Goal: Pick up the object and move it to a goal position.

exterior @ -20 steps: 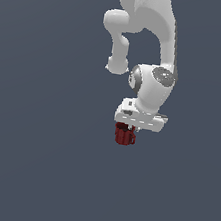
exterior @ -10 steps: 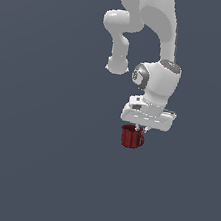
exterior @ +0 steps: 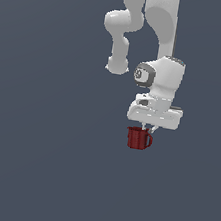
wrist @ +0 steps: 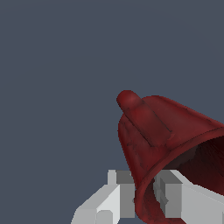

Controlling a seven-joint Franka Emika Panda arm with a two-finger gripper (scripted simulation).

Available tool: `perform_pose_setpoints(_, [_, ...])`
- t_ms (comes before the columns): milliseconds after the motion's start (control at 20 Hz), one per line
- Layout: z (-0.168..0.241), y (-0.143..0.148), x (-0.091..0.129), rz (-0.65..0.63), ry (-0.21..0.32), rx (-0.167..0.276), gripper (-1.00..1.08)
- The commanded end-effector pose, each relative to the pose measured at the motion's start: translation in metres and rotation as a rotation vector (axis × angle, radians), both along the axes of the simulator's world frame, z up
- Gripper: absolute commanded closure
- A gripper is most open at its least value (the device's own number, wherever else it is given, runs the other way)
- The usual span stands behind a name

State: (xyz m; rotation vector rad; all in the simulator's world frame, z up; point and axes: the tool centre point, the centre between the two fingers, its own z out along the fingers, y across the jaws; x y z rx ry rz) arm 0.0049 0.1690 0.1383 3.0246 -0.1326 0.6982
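Note:
The object is a small dark red mug [exterior: 138, 138] with a loop handle on the exterior view's right side. It hangs upright just under my white gripper [exterior: 148, 128], which is shut on the mug's rim. In the wrist view the mug [wrist: 162, 140] fills the lower right of the frame close up, its handle toward the camera, and my grey-white fingers [wrist: 168, 192] pinch its rim wall, one inside and one outside. The mug's base is hidden from the wrist view.
A plain dark grey-blue surface [exterior: 33, 161] fills the background in both views. The white arm [exterior: 160, 34] rises above the gripper toward the top of the exterior view. No goal marker shows.
The gripper and the held mug have moved toward the exterior view's right over the last second. The grip on the mug is unchanged.

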Motion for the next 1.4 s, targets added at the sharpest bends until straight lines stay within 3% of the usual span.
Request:
perform_pose_setpoints(0, [0.006,0.005,0.002,0.002,-0.043,0.003,1.08])
perform_pose_setpoints(700, [0.021,0.024,0.007,0.002,-0.200,-0.002,1.08])
perform_pose_setpoints(1350, [0.026,0.031,0.008,-0.001,-0.267,-0.006,1.08])
